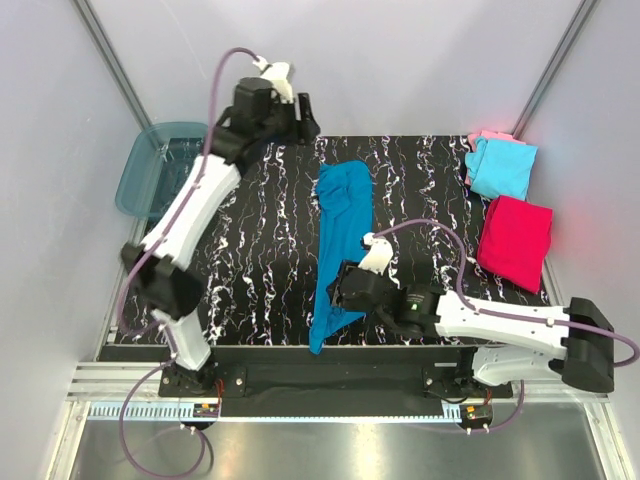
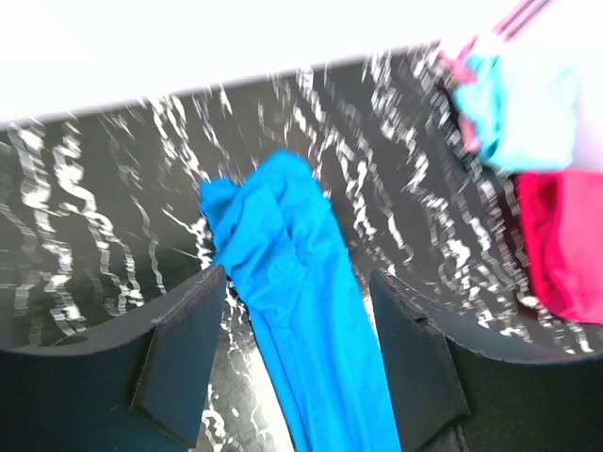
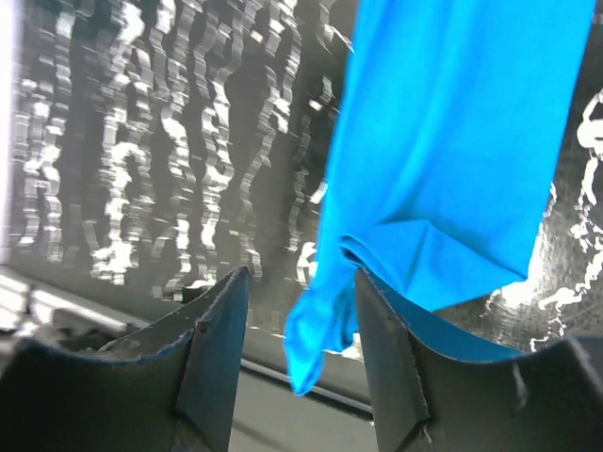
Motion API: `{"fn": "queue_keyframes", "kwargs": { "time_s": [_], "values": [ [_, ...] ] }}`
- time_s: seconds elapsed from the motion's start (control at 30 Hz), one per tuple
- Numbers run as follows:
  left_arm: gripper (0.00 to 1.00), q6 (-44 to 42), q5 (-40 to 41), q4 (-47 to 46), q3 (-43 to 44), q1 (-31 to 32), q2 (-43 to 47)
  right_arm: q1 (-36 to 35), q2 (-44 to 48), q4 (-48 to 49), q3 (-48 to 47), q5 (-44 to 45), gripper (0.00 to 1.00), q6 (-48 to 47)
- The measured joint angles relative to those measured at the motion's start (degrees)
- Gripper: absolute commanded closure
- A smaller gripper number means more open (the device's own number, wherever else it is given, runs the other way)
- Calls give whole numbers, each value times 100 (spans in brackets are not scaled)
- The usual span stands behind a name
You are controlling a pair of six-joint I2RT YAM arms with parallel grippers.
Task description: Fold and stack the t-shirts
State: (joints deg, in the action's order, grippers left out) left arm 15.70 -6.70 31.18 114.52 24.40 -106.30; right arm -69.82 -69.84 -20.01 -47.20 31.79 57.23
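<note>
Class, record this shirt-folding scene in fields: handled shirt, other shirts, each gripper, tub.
Handled shirt: teal-blue t-shirt, a long narrow strip down the middle of the table, near end over the front edge.
Other shirts: light cyan t-shirt on a pale pink t-shirt, far right; magenta-red t-shirt nearer.
Left gripper: open, by the strip's far end, holding nothing.
Right gripper: open, at its near end, holding nothing.
Tub: teal plastic tub, beside the table's far left.

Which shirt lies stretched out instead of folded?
The teal-blue t-shirt at mid-table, drawn into a long strip toward the near edge. The light cyan t-shirt, pink t-shirt and red t-shirt sit as compact bundles at the right.
</note>
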Motion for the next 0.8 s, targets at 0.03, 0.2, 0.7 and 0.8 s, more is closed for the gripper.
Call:
{"fn": "queue_keyframes", "kwargs": {
  "time_s": [0.03, 0.2, 0.7, 0.8],
  "values": [
    [33, -9, 46, -31, -164, -2, 330, 0, 96, -57, -90, 28, 43, -46],
    [32, 164, 151, -695, -1878, -20, 1731, 153, 234, -245, -229, 105, 35, -212],
    [33, 1486, -24, -3556, -6736, -31, 2168, 4662, -2020, 785, -1200, -1853, 34, -1405],
    [34, 1628, -50, -4151, -6741, -63, 1871, 5049, -2852, 1005, -1751, -2326, 34, -1565]
  ]
}}
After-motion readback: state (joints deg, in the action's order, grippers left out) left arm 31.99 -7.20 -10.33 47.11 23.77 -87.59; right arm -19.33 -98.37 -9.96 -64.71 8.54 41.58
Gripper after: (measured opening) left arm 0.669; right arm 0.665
